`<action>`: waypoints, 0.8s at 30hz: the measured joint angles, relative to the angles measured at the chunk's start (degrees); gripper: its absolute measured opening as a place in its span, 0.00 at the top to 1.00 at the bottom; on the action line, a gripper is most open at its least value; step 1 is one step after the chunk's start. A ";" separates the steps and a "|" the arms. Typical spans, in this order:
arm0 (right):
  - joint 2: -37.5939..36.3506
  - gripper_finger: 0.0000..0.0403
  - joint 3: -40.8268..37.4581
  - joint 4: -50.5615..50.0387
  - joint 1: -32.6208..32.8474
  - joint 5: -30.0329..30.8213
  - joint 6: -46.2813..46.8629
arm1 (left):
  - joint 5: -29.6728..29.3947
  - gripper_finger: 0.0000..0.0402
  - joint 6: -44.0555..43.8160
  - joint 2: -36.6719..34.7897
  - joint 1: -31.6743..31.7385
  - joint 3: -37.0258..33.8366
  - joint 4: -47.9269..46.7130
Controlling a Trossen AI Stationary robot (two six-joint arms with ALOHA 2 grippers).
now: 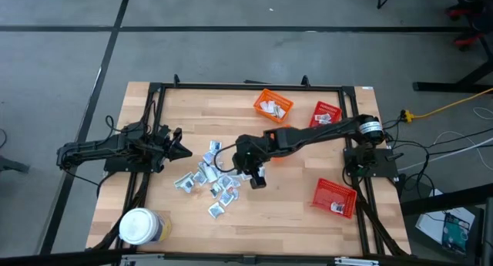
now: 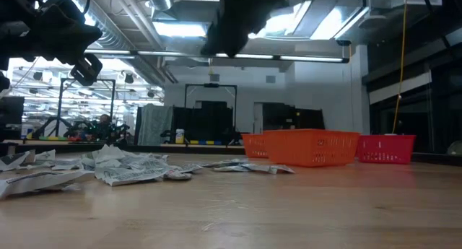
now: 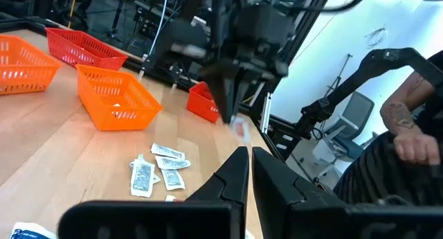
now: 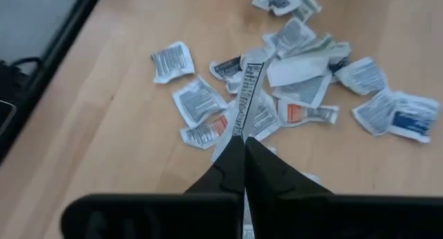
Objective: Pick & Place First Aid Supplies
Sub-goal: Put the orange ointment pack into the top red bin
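Observation:
Several silvery-white first aid sachets (image 1: 206,178) lie loose at the middle of the wooden table (image 1: 293,220), seen as a pile in the right wrist view (image 4: 304,80). My right gripper (image 4: 243,138) hovers above the pile's right side (image 1: 258,180), shut on one sachet (image 4: 246,93). In the left wrist view this sachet (image 3: 239,127) shows as a small blurred scrap under the dark fingers. My left gripper (image 3: 246,156) waits at the table's left side (image 1: 181,150), shut on nothing. My right gripper pinches one sachet by its end (image 4: 243,128) between its two fingers. The fingers slant down from the table's right side. The sachet reaches out beyond the fingertips, seen nearly edge-on, and is lifted clear of the table and of the pile.
An orange mesh basket (image 1: 273,106) with a few packets stands at the back. One red basket (image 1: 326,114) is at the back right, another (image 1: 335,198) at the front right. A white-lidded jar (image 1: 141,227) stands front left. A person (image 3: 408,128) sits beyond the table.

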 joint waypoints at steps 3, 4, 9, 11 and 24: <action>-0.35 0.99 4.45 -4.93 -0.41 0.05 0.29 | 0.00 0.96 0.00 0.00 0.01 0.00 -0.02; -0.78 0.99 5.42 -6.35 -0.63 0.03 0.42 | 0.00 0.96 0.00 0.01 0.01 0.02 -0.02; -4.54 0.99 5.47 -8.03 -2.74 0.27 2.97 | 0.00 0.96 0.00 0.02 0.02 0.01 -0.05; -6.53 0.99 4.17 -8.05 -3.76 0.68 4.20 | -0.01 0.96 0.00 0.02 0.02 0.00 -0.04; -19.76 0.99 -10.36 -4.34 -13.14 6.10 9.10 | 0.00 0.96 0.00 0.04 0.00 0.00 -0.06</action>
